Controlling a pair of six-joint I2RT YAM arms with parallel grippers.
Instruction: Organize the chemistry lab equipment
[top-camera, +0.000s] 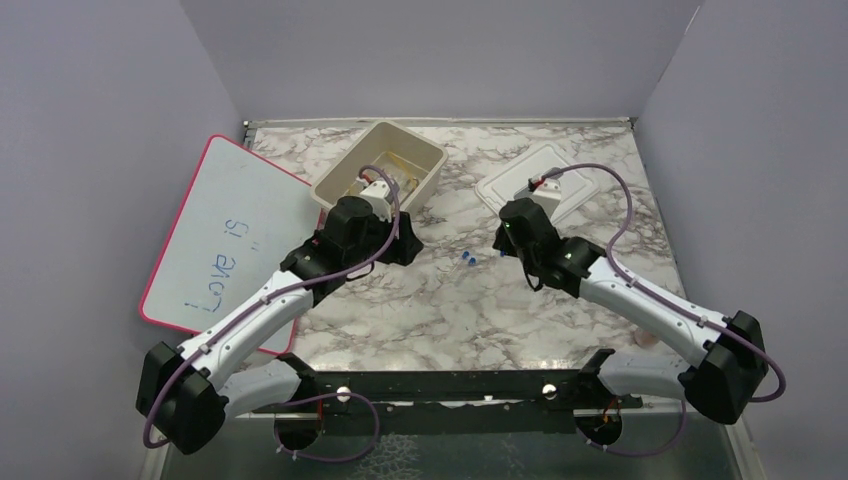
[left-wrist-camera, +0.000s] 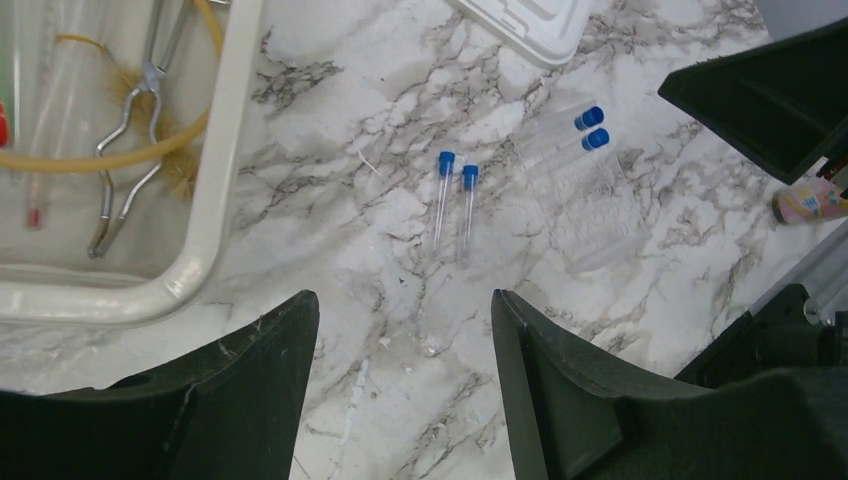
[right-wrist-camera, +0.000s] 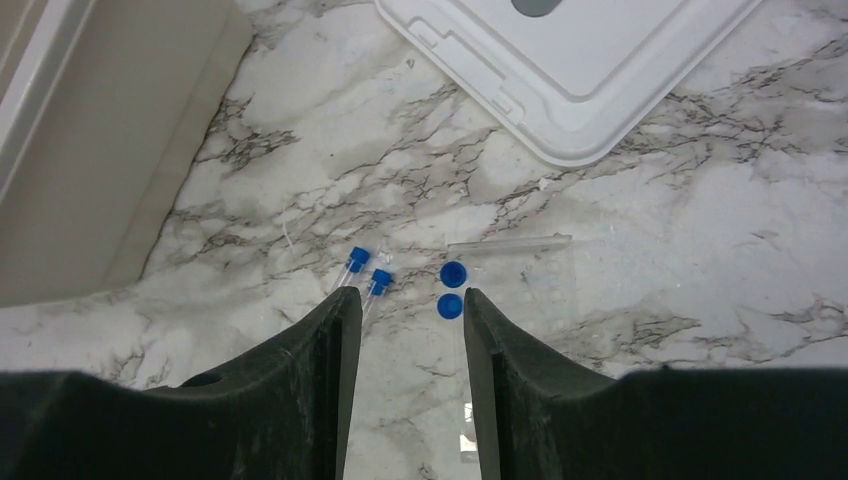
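**Position of the work items.** In the overhead view, two clear tubes (top-camera: 466, 262) lie loose near the centre of the worktop (top-camera: 450, 310), and two more stand in a clear rack. They are between the two arms, with the beige tub (top-camera: 349, 156) at 11 o'clock and the white lid (right-wrist-camera: 600, 60) at 1 o'clock. The metal tongs (left-wrist-camera: 150, 75) and the amber rubber tube (left-wrist-camera: 100, 162) are already inside the tub.

**End effector state.**
- The left end effector (left-wrist-camera: 400, 300) has its jaws spread wide with nothing between them.
- The right end effector (right-wrist-camera: 405, 300) has its jaws parted to a moderate gap and is also empty.

**Governing relation.**
- In the right wrist view, the thin pair of tubes (right-wrist-camera: 368, 270) has its caps just beside the left fingertip, at 11 o'clock.
- The two wider blue caps (right-wrist-camera: 453, 273) sit just inside the right fingertip.
- The thin tubes' bodies run back beneath the end effector, roughly along the 1-to-7 line, so the closing direction crosses their long axis.
- In the left wrist view, the same tubes lie well apart from the fingers, between 12 and 1 o'clock.

**Assessment.** The right arm is the nearer arm, but the left is probably the one to pick. A tube stands to each side of the right arm's gap, so closing there risks nudging both. A move of the left arm down to one tube appears necessary. The tub lies on the left arm's side.
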